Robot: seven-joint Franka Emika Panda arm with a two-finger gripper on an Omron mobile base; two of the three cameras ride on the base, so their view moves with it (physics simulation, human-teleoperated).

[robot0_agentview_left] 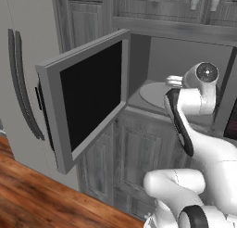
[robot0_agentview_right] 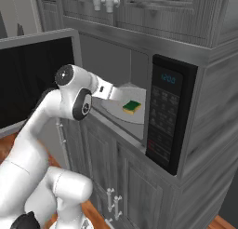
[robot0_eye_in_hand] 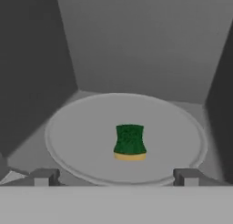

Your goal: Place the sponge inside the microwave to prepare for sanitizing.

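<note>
With its two finger tips spread wide and nothing between them, the pincer (robot0_eye_in_hand: 116, 176) sits at the mouth of the microwave (robot0_agentview_right: 169, 111), clear of the sponge (robot0_eye_in_hand: 130, 142). Sponge lies straight ahead of the pincer, green side up, near the middle of the round grey turntable (robot0_eye_in_hand: 77, 127), untouched. Microwave door (robot0_agentview_left: 88, 99) is swung open, off to the pincer's left. Keypad panel (robot0_agentview_right: 162, 114) with lit display stands to its right.
</note>
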